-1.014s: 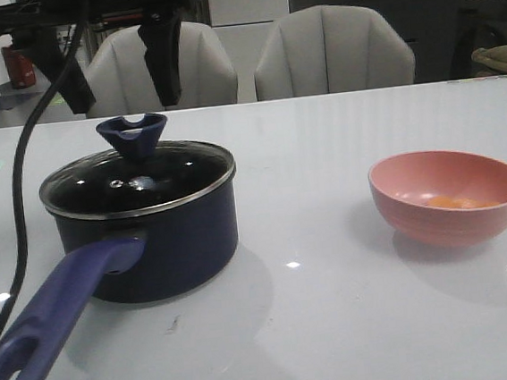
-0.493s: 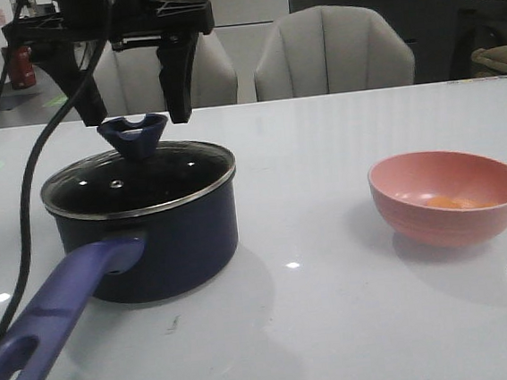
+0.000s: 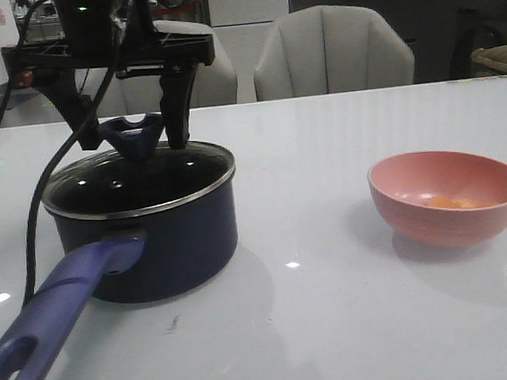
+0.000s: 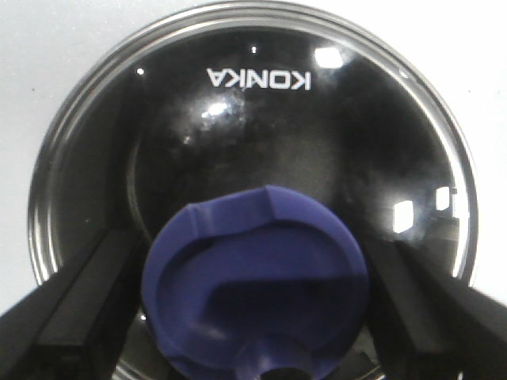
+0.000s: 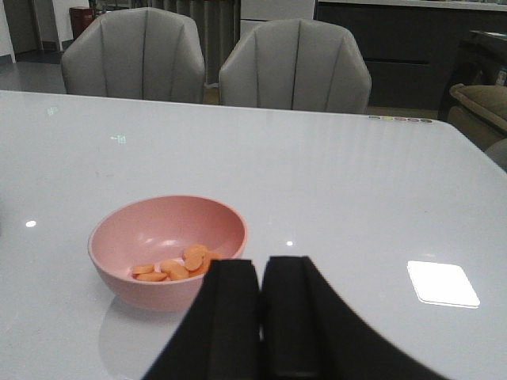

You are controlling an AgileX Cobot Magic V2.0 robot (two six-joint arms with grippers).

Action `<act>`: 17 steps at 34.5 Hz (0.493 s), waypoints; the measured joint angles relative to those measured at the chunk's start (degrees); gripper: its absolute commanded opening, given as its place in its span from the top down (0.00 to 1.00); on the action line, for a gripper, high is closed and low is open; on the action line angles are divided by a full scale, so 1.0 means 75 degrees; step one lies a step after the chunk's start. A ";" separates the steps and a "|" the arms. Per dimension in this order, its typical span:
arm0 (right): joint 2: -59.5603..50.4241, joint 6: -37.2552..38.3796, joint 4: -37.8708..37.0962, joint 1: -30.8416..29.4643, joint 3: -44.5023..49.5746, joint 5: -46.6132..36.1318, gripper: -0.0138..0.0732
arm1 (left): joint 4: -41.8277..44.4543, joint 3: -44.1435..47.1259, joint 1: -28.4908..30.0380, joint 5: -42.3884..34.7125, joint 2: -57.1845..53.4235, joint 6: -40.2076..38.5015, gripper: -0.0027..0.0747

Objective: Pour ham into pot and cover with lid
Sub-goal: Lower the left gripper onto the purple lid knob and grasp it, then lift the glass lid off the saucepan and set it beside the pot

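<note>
The left gripper [image 3: 131, 134] is spread wide, one finger [image 4: 79, 297] on each side of the lid's knob [image 4: 257, 289], with clear gaps between pads and knob; it holds nothing. The knob stands at the centre of the lid [image 3: 138, 180], and the fingertips reach down to knob level just above the glass. The lid sits flat on the pot [image 3: 147, 245], metal rim seated all round; the word KONKA is printed on the glass. The pot's handle [image 3: 55, 321] runs from the pot toward the camera of the front view. The right gripper [image 5: 261, 285] has its fingers pressed together with nothing between them, near the pink bowl [image 3: 449, 196]. That bowl stands on the table [image 3: 337, 308] well apart from the pot, to the pot's right. The ham [image 5: 176, 267] lies in the bowl's bottom.
</note>
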 measured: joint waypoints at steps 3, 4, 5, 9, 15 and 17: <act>0.0000 0.0000 0.0000 0.0000 0.0000 0.0000 0.67 | 0.0000 0.0000 0.0000 0.0000 0.0000 -0.0012 0.31; 0.0000 0.0000 0.0000 0.0000 0.0000 0.0000 0.67 | 0.0000 0.0000 0.0000 0.0000 0.0000 -0.0012 0.34; 0.0000 0.0000 0.0000 0.0000 0.0000 0.0000 0.67 | 0.0000 0.0000 0.0000 0.0000 0.0000 -0.0012 0.38; 0.0000 0.0000 0.0000 0.0000 0.0000 0.0000 0.67 | 0.0014 0.0000 0.0000 0.0000 0.0000 -0.0012 0.50; 0.0000 0.0000 0.0000 0.0000 0.0000 0.0000 0.67 | 0.0014 0.0000 0.0000 0.0000 0.0000 -0.0012 0.52; 0.0000 0.0000 0.0000 0.0000 0.0000 0.0000 0.67 | 0.0014 0.0000 0.0000 0.0000 0.0000 -0.0012 0.52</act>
